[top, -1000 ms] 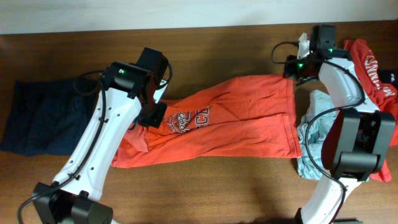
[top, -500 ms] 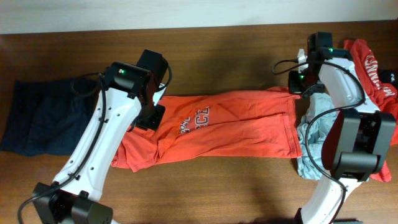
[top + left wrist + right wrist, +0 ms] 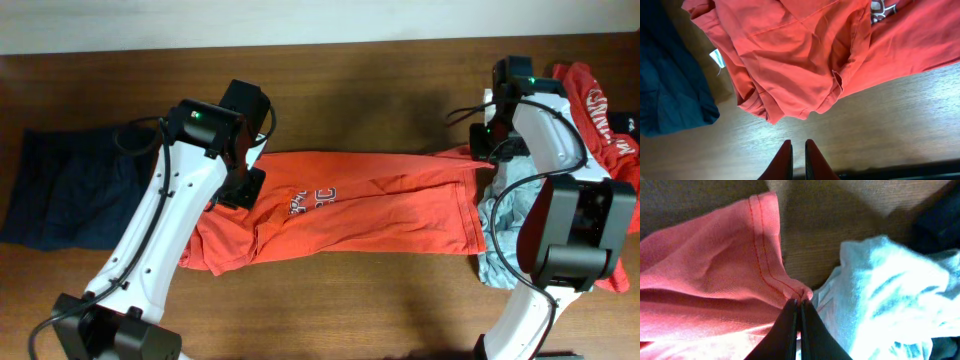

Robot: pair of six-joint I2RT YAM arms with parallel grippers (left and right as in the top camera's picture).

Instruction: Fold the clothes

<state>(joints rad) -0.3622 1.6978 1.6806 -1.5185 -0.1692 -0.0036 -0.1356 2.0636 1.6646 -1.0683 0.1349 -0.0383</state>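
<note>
Along the left edge of the desk [image 3: 350,80] a navy garment [image 3: 70,200] lies spread flat, its near side partly under the left arm. Just to its right, the left claw [image 3: 795,156] hangs above the left end of the orange T-shirt, its two red fingers [image 3: 784,159] only slightly parted with nothing between them, clear of the cloth. Beyond those fingers, in the left wrist view, lies the bunched collar-and-sleeve end of the orange T-shirt [image 3: 390,205], with a small white tag [image 3: 716,57] showing at the fold beside the navy garment. The orange T-shirt stretches sideways across the middle of the desk, its left end crumpled and rumpled, its grey-white chest print [image 3: 315,197] facing up just right of the left arm, and its body pulled into long creases toward the right. At the shirt's far right corner the right claw [image 3: 799,311] is closed tight on the stitched hem, pinching a small peak of orange cloth. Touching that corner on the right is a heaped pale grey-blue garment [image 3: 505,215], partly under the right arm. Farther right, by the right edge and back corner of the desk, lies a red printed tee [image 3: 600,110] with white lettering.
</note>
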